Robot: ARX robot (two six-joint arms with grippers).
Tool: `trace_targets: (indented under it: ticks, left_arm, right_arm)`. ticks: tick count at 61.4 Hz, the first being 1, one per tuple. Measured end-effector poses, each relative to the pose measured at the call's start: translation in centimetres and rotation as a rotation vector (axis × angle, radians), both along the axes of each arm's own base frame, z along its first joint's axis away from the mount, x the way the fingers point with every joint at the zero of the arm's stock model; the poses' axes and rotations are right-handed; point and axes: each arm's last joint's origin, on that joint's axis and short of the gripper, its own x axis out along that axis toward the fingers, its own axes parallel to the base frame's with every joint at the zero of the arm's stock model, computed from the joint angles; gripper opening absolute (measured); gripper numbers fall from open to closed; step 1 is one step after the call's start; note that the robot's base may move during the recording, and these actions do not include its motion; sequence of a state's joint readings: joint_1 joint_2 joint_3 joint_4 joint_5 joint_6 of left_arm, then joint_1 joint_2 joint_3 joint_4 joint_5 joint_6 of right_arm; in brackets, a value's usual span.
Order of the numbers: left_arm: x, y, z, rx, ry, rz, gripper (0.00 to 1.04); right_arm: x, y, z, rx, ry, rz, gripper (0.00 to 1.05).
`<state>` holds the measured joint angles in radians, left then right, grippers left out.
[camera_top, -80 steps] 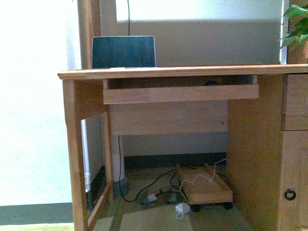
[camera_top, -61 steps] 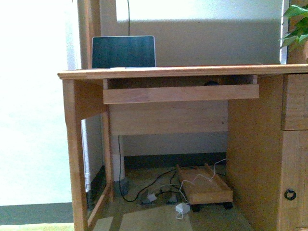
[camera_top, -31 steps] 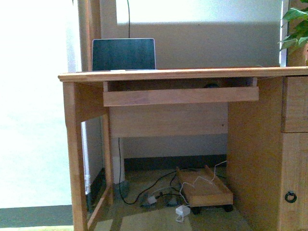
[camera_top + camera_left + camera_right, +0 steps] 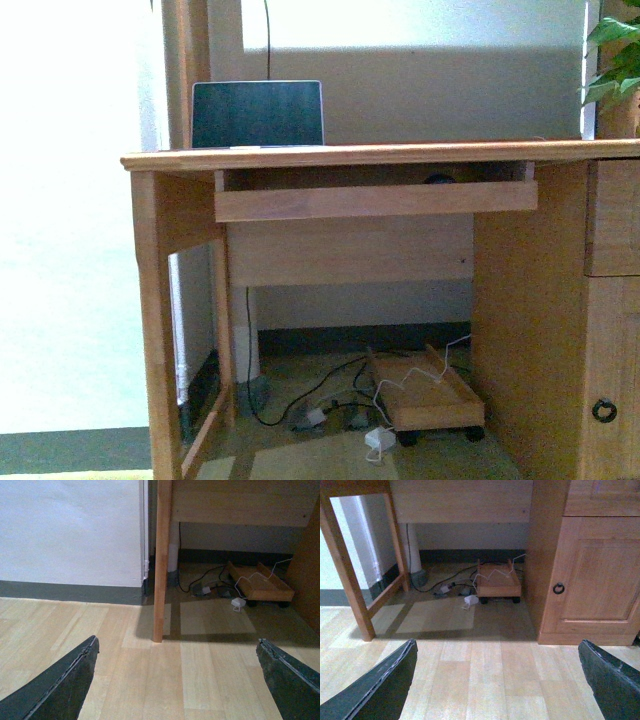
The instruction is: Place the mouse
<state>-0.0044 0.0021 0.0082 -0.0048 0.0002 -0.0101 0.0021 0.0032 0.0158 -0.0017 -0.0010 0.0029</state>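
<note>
A wooden desk [image 4: 350,154] is filling the front view, and an open laptop [image 4: 257,113] with a dark screen is standing on its top toward the left, against the wall. Just under the desktop a pull-out shelf [image 4: 375,200] is sitting between the desk's sides. The mouse [image 4: 438,179] is showing only as a small dark hump above the shelf's front board, toward its right end and well to the right of the laptop; whether it is resting on the shelf itself cannot be told, since the board is hiding its base. Green leaves of a plant [image 4: 612,60] are poking in at the upper right corner. On the floor under the desk a low wooden trolley [image 4: 430,400] is standing, with dark and white cables [image 4: 300,395] trailing beside and over it and a small white plug block [image 4: 379,437] lying just in front. To the right, the desk's cupboard door [image 4: 610,380] is showing a dark ring handle [image 4: 603,407]. Neither arm is appearing in the front view. In the left wrist view the left gripper [image 4: 176,641] is hanging over the pale plank floor [image 4: 150,680] in front of the desk's leg [image 4: 162,560], its two dark fingers [image 4: 65,685] spread wide and holding nothing. In the right wrist view the right gripper [image 4: 497,643] is likewise hanging above the floor, facing the trolley and the cupboard, its fingers [image 4: 380,690] wide apart and gripping nothing.
</note>
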Motion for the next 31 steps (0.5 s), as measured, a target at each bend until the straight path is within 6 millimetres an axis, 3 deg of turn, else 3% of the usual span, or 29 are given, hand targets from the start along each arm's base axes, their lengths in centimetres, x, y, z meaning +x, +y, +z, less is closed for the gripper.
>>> trace_targets:
  ticks: [31]
  left_arm:
    - [0.0,0.0,0.0,0.0,0.0,0.0,0.97]
  right_arm:
    - [0.0,0.0,0.0,0.0,0.0,0.0,0.97]
